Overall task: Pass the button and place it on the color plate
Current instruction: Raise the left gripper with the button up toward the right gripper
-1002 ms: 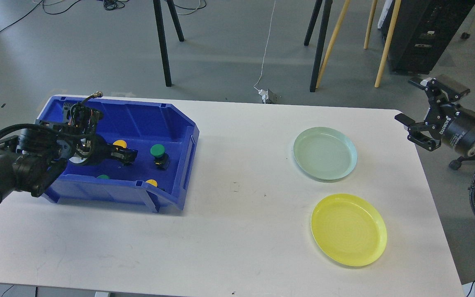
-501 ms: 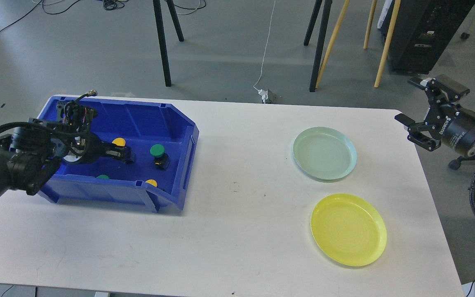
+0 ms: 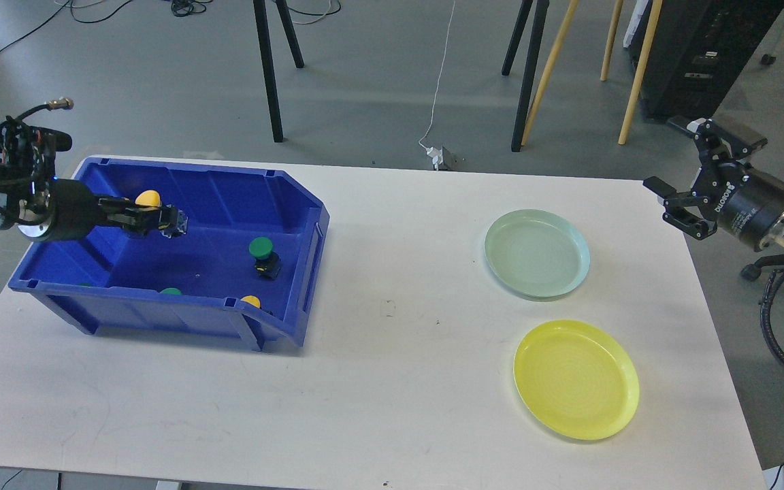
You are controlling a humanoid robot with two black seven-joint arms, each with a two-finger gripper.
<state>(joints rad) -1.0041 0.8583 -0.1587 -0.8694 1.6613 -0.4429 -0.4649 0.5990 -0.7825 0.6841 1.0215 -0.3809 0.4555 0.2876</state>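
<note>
**Two arms, one yellow button gripped over the bin**

Two black arms enter from opposite edges of a white desk [image 3: 378, 381]. At far left, the left gripper [image 3: 160, 221] reaches sideways over a blue bin [image 3: 297, 286], its fingers clenched on a yellow button [image 3: 148, 199]. The yellow cap shows above the fingers, and the button hangs clear of the bin floor, near the back wall.

More buttons lie inside the bin. A green button [image 3: 260, 247] stands upright on its dark base toward the right side. A second green cap [image 3: 171, 291] and a second yellow cap [image 3: 250, 301] peek over the near wall, mostly hidden by it.

Right of the bin the desk is bare through the middle. Farther right sit two plates, near each other but not touching. The pale green plate [image 3: 537, 253] lies farther from the viewer; the yellow plate [image 3: 576, 380] lies nearer and slightly to the right. Both hold nothing.

At far right, the right gripper [image 3: 679, 182] hovers past the desk edge, level with the green plate. Its fingers are spread apart and grasp nothing.

Behind the desk, on a grey floor, are dark and wooden stand legs, a white cable and a black cabinet.
</note>
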